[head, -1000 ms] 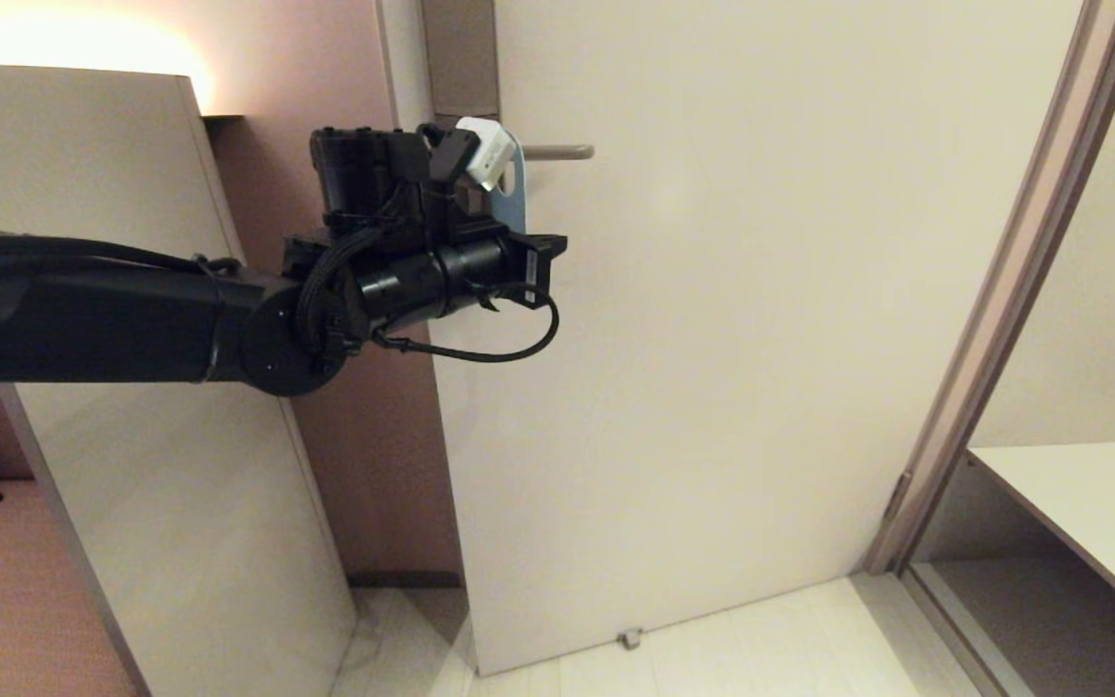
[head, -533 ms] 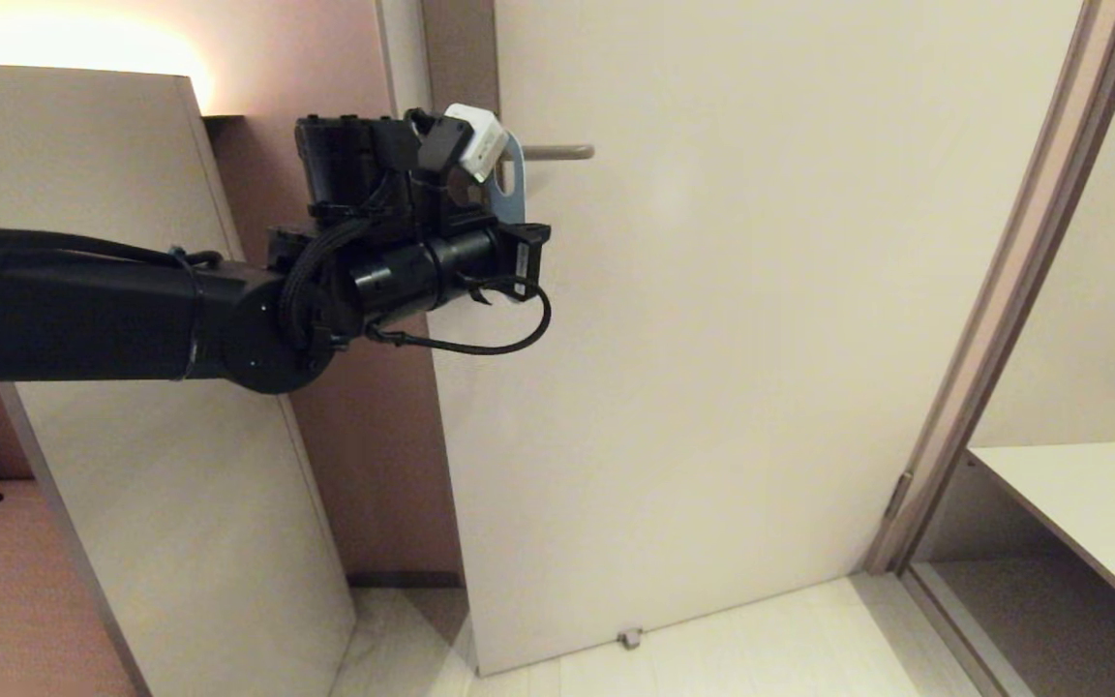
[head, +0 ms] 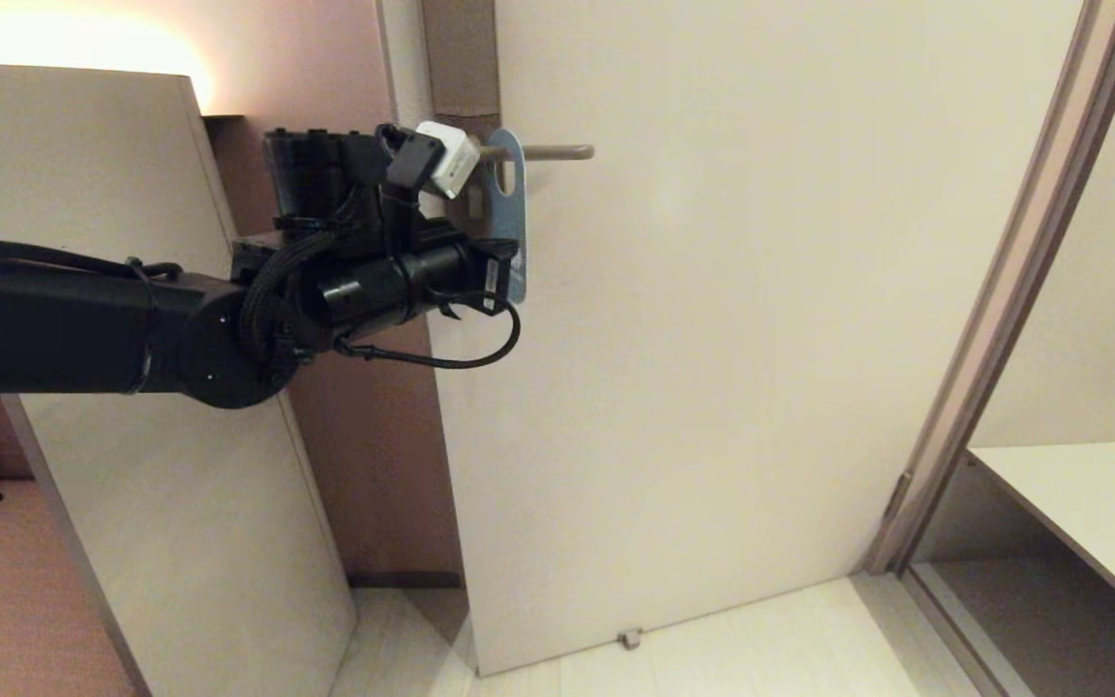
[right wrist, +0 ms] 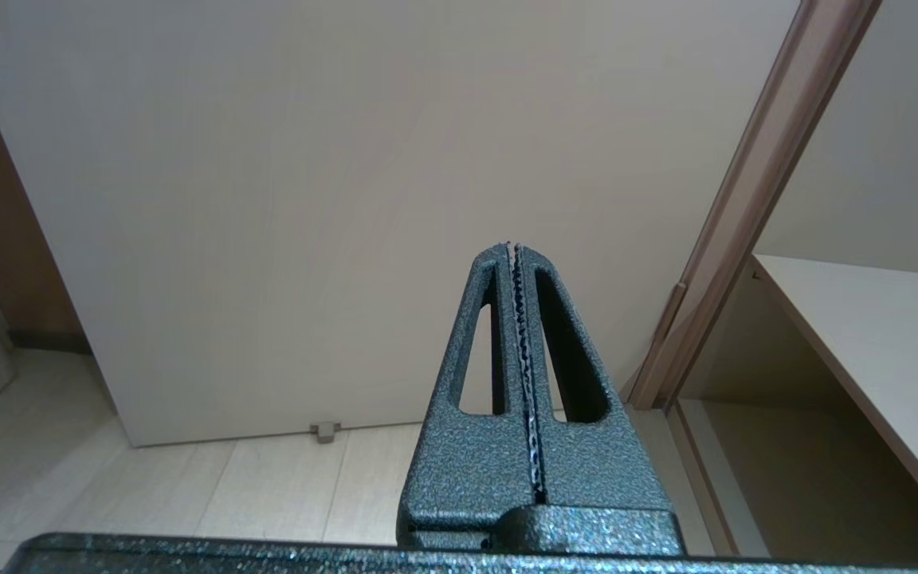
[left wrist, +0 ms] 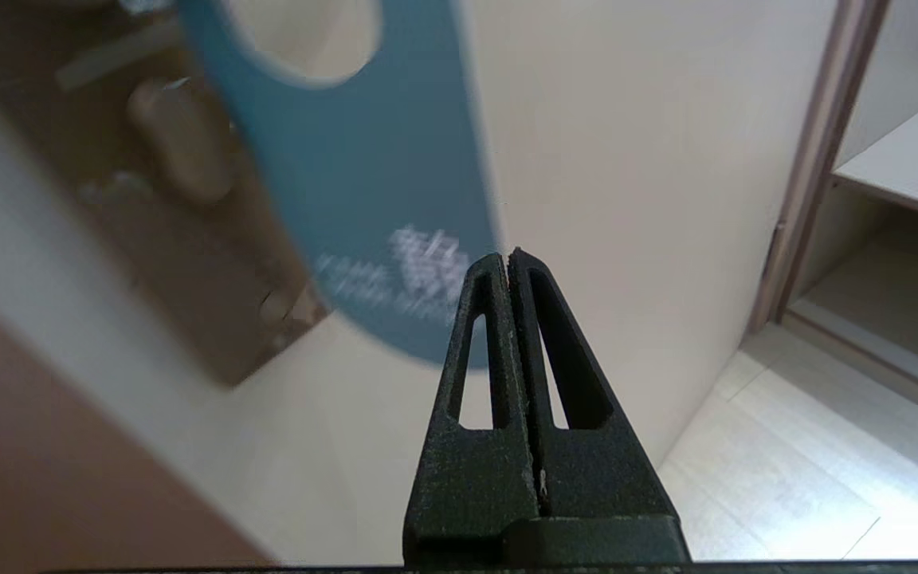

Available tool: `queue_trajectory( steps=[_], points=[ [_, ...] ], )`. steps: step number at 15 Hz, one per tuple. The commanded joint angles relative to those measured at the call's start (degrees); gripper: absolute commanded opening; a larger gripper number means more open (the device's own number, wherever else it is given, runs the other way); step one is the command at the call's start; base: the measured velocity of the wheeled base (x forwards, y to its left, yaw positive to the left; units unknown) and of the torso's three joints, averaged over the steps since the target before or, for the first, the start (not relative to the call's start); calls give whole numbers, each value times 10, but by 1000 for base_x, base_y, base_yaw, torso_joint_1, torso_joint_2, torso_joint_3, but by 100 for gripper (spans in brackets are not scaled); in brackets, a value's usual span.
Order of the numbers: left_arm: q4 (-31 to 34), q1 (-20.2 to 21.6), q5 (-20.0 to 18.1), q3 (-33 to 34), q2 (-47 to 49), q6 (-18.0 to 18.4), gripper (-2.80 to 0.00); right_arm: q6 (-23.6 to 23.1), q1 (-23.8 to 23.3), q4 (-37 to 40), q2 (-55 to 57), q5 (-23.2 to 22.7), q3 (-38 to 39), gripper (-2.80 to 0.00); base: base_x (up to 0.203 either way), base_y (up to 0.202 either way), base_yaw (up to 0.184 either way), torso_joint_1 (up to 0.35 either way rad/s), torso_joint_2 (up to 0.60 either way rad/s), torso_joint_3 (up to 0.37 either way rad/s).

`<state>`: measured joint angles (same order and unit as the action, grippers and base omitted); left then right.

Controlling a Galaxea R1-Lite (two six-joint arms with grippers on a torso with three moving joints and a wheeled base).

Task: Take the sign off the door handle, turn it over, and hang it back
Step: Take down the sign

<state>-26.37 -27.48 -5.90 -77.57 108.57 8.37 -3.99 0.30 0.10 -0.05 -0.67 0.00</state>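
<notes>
You see the left gripper (left wrist: pixel 509 257) raised at the door's lock edge, jaws pressed together on nothing, beside the lower side edge of the flat blue hanger sign with white lettering (head: pixel 509 208). In the left wrist view the lettering on the sign (left wrist: pixel 379 191) is too blurred to read, and the top of its cut-out runs off the frame. In the head view the arm's wrist housing hides the sign's lower corner and the fingertips — the closed tips show only in the wrist view.

The sign's slot sits over the brushed-metal lever door handle (head: pixel 543 152), card hanging upright against the pale door (head: pixel 712 339).

Against a second ago: you have the arm further toward the robot's left and slightly lower, more of the sign is uncovered, and the handle's inner end now passes through the slot.

The right gripper (right wrist: pixel 513 249) is out of the head view — jaws closed on nothing, facing the door's lower half.
</notes>
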Motion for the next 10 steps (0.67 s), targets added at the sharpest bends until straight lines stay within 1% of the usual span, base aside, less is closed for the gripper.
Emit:
queue_trajectory(
  steps=[1,5,8,10],
  points=[
    [-4,4,-1,9,-12,-2,-280,-1,0,0,0,0,0,-280,0,0,0,0,0,0],
    [-4,-1,-18,5,-18,-3,-280,-1,0,1,0,0,0,-280,0,0,0,0,0,0],
    [-2,-1,-57,-1,-13,-6,-280,-1,0,0,0,0,0,-280,0,0,0,0,0,0],
    [-2,-3,-62,-12,3,-7,-280,-1,0,0,0,0,0,-280,0,0,0,0,0,0]
  ],
)
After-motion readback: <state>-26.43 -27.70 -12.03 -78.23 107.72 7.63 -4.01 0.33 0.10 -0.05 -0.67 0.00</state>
